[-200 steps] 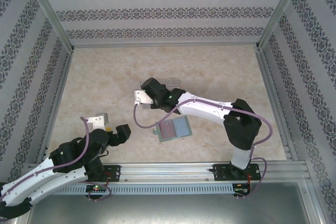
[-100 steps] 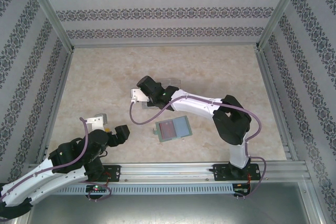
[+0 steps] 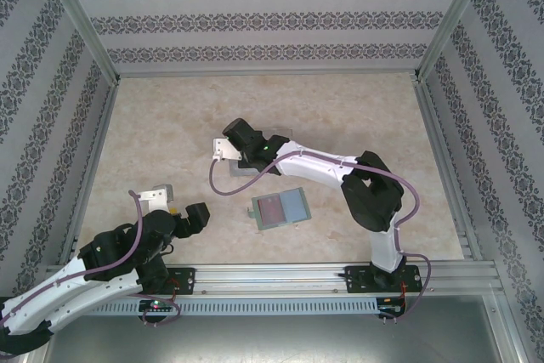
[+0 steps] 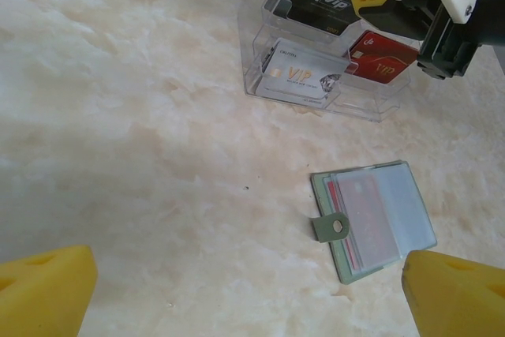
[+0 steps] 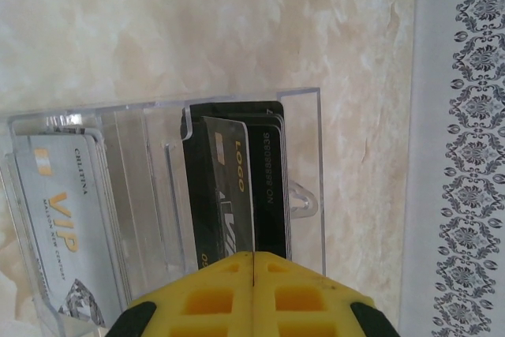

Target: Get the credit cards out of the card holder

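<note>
Jaws apart on left gripper (image 4: 248,293), together on right gripper (image 5: 252,264); one card holder (image 4: 410,212), at least four credit cards (image 4: 363,215).

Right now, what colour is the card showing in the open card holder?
The card is red, inside the grey-green card holder; it shows best in the left wrist view.

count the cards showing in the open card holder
1: a red card in the card holder, in the pocket on the clasp side. Others may be hidden beneath it.
</note>
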